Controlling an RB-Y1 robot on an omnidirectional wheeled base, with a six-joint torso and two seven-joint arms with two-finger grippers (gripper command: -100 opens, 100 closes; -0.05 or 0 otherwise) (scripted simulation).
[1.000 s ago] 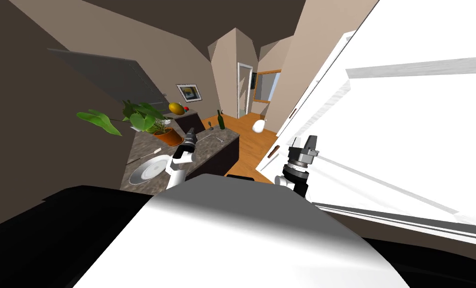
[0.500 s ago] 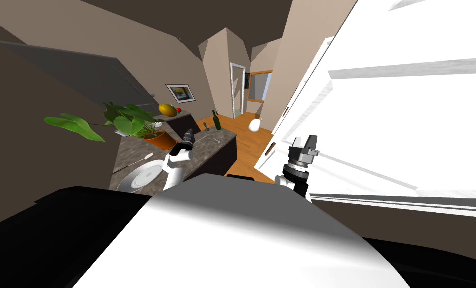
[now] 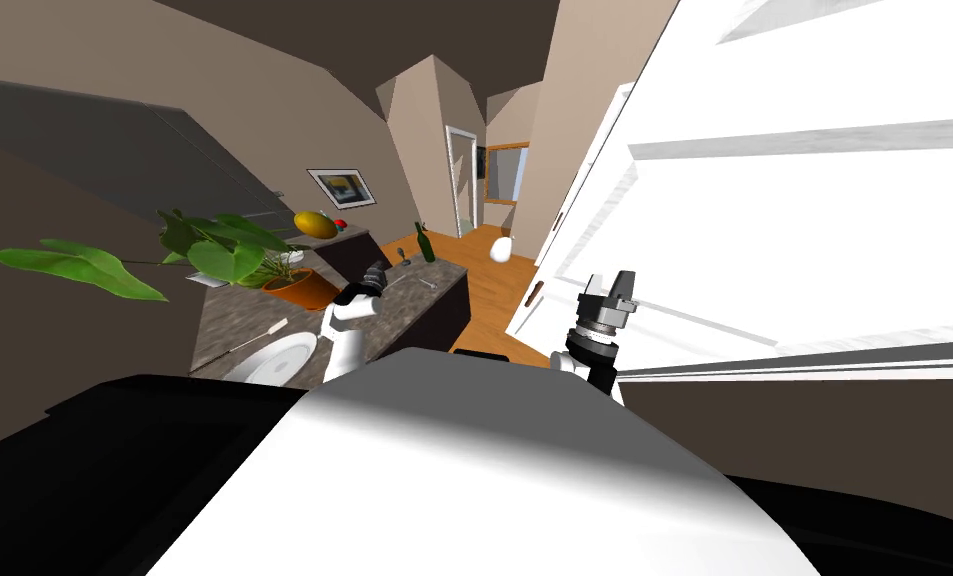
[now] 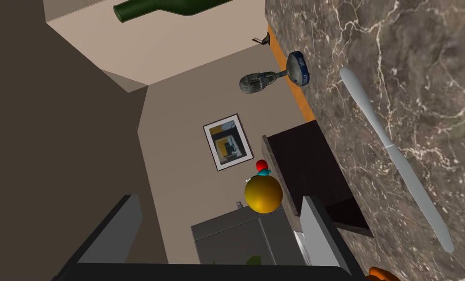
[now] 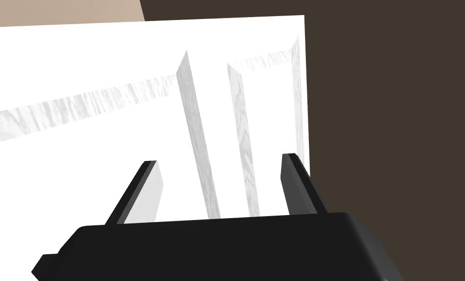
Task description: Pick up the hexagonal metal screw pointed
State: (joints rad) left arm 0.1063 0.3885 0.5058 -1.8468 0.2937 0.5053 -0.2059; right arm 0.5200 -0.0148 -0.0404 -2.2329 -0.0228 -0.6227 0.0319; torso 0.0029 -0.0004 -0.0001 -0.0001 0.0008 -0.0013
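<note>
Fingers of the left gripper are standing wide apart and holding nothing, and it is hovering over the marbled counter, close to a grey knife and a dark ribbed knob with a round base, with a green bottle farther off. The screw is not standing out among the small things lying on that counter, so I cannot tell where it is. The right gripper is likewise gaping and empty, facing a white panel.
</note>
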